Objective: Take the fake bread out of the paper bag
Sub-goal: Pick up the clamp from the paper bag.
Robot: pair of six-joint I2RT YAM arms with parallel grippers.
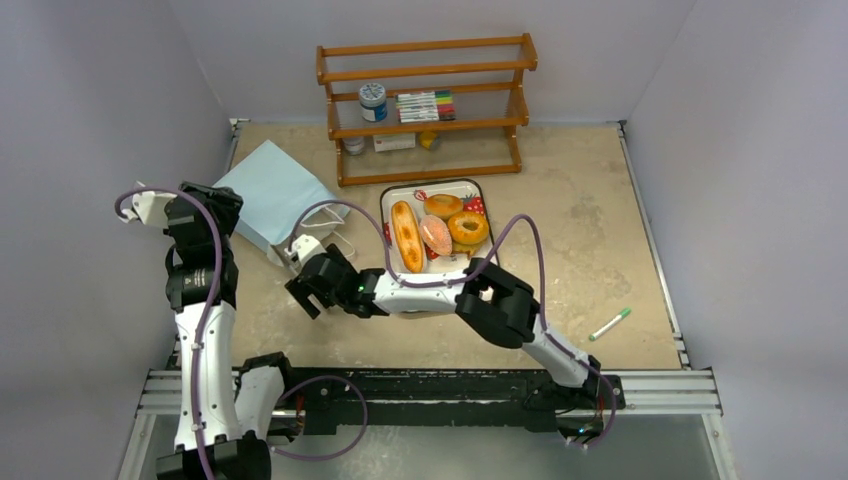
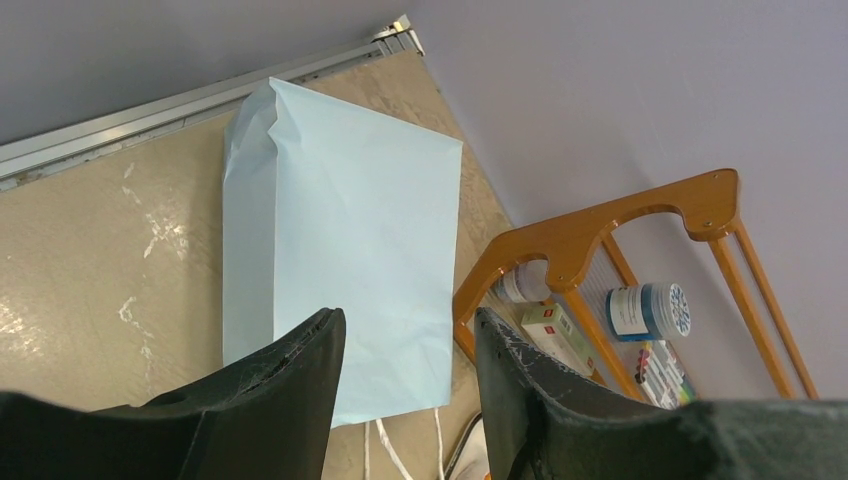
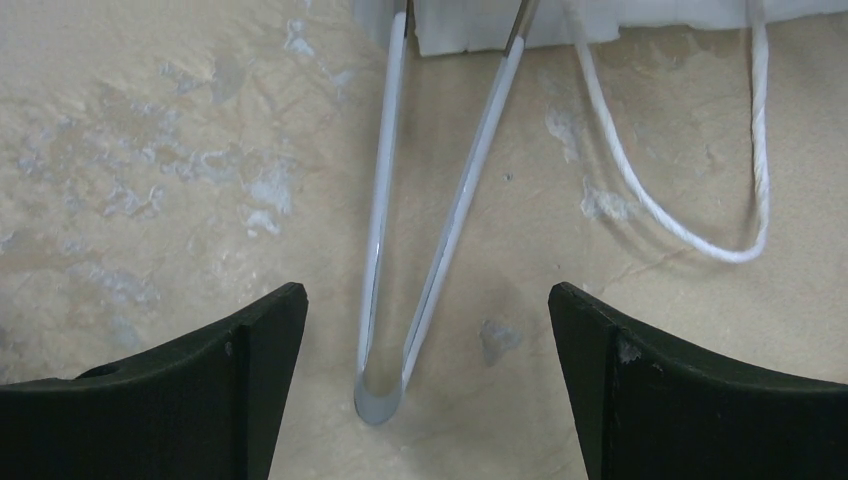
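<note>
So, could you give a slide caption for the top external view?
Fake bread rests on the tray while the paper bag lies flat to its left.

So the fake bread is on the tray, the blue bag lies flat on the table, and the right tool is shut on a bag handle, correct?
Not quite: the right tool is open, straddling metal tongs without gripping them, as the right wrist view shows. The fake bread is on the tray, and the bag lies flat on the table.
</note>
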